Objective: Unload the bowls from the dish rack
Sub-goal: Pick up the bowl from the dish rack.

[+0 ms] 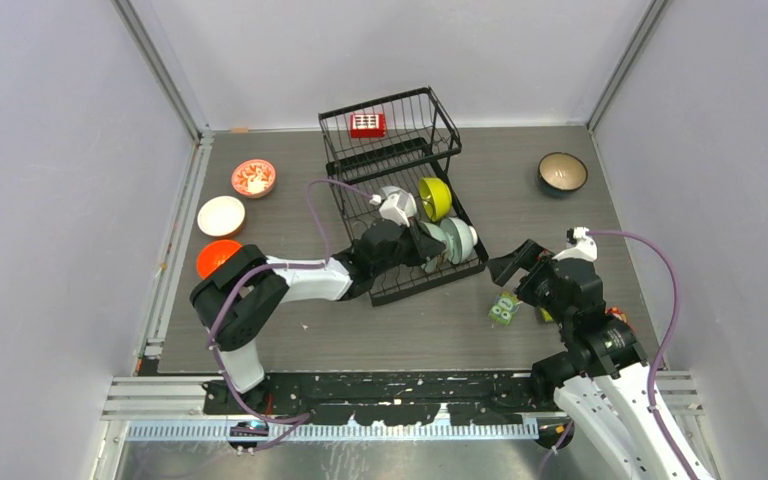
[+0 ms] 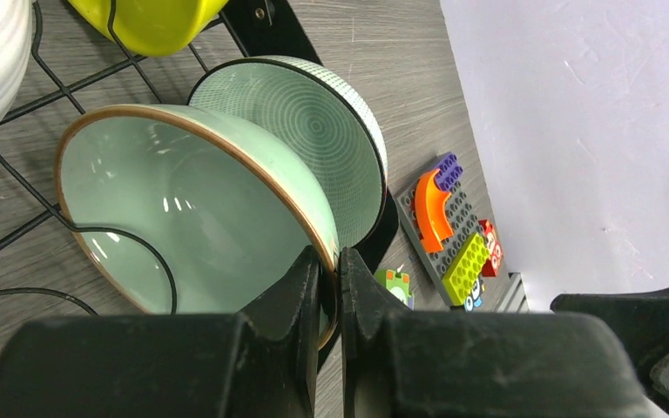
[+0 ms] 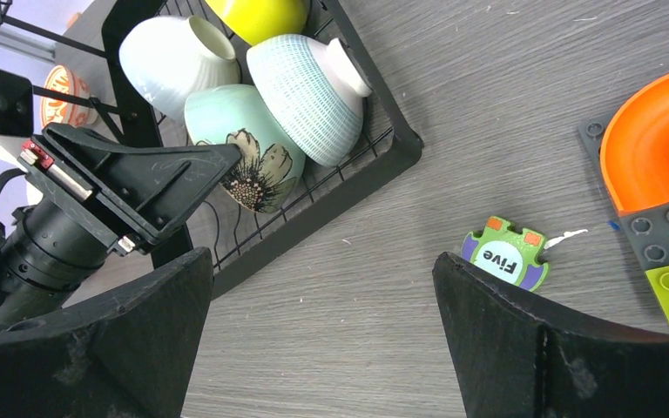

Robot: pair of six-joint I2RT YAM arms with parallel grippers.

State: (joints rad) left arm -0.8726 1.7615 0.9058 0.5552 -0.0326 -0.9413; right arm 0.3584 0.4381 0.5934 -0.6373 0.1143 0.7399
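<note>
the left gripper (image 2: 331,287) is inside the lower tier of the dish rack (image 1: 430,281), which stands at the middle of the tabletop's (image 1: 360,340) far edge. its jaws are nearly closed, pinching the brown-edged rim of the pale mint bowl (image 2: 183,209), one finger inside the bowl and one outside. that bowl lies on its side on the rack's wires; the right wrist view shows a flower painted on its outer wall. touching it from behind is a ringed mint-and-white bowl (image 2: 314,131), also tipped on its side, at the tray's near right corner. a lime-yellow bowl (image 1: 435,197) and a glossy white bowl (image 1: 397,205) rest farther back in the same tier. the upper basket bears a small red tag (image 1: 367,124).

three bowls sit along the tabletop's left edge: a red-patterned bowl (image 1: 253,178) farthest back, a plain white bowl (image 1: 221,215) in the middle, an orange bowl (image 1: 218,257) nearest. a dark bowl with a tan inside (image 1: 562,172) stands upright near the far right corner.

the right gripper (image 3: 318,270) hangs over the tabletop beside the rack's near right corner, jaws spread wide with nothing between them. an owl card (image 3: 503,255) marked "five" lies flat near it, and a grey block plate (image 2: 449,226) with orange, lime and purple pieces lies toward the right edge.
</note>
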